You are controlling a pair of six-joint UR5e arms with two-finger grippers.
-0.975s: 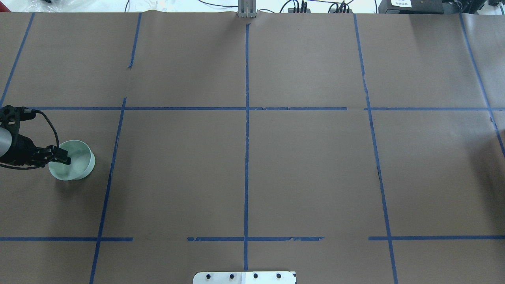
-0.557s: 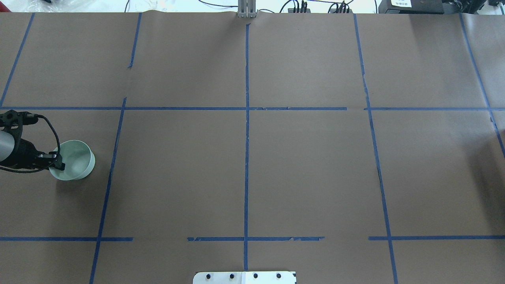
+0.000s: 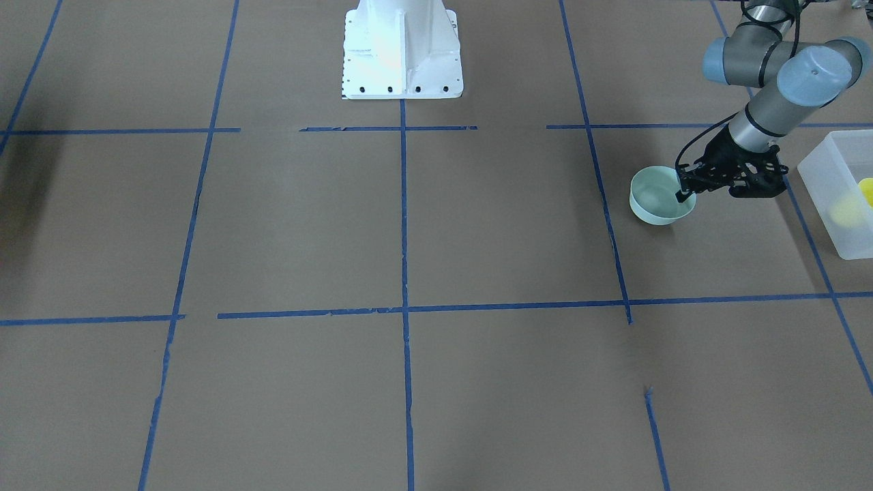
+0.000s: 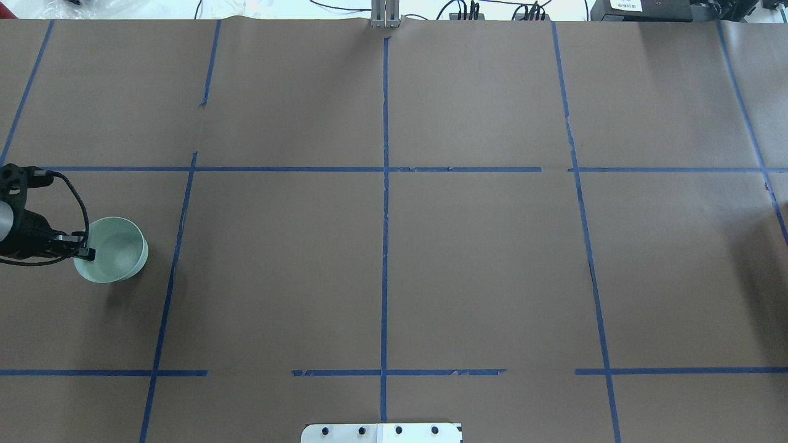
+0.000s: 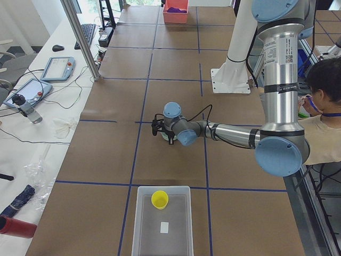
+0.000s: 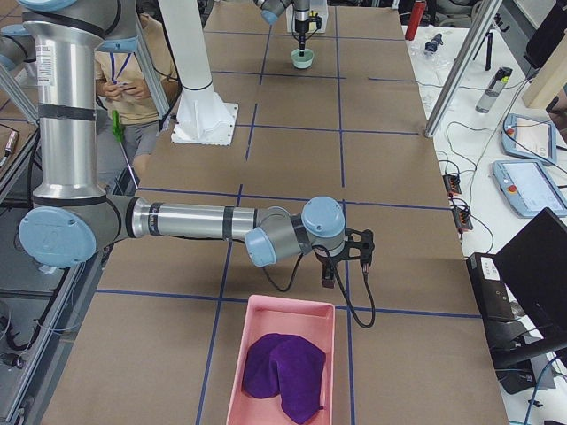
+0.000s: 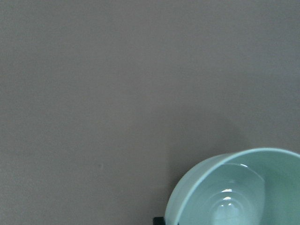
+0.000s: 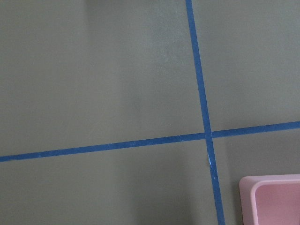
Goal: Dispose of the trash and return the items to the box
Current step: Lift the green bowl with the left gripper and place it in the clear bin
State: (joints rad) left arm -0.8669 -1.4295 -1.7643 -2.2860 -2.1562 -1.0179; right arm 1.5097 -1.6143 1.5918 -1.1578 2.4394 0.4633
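A pale green bowl (image 4: 117, 249) sits on the brown table at the robot's far left; it also shows in the front view (image 3: 655, 198) and the left wrist view (image 7: 239, 192). My left gripper (image 4: 83, 251) is shut on the bowl's rim on the left side, one finger inside (image 3: 684, 193). The yellow cup (image 5: 160, 199) stands inside the frosted box (image 5: 139, 224), beyond the bowl to the robot's left. The box shows at the front view's right edge (image 3: 825, 170). My right gripper (image 6: 341, 266) shows in the right side view, over the table above a pink tray; I cannot tell its state.
A pink tray (image 6: 244, 354) holds a purple cloth (image 6: 283, 363) at the robot's far right; its corner shows in the right wrist view (image 8: 272, 201). A small white paper (image 5: 165, 227) lies in the box. The white robot base (image 3: 402, 48) stands at the table's edge. An operator (image 5: 325, 106) sits behind the robot.
My left gripper's fingers have closed on the bowl's rim and the wrist has barely moved. The bowl has barely moved either.
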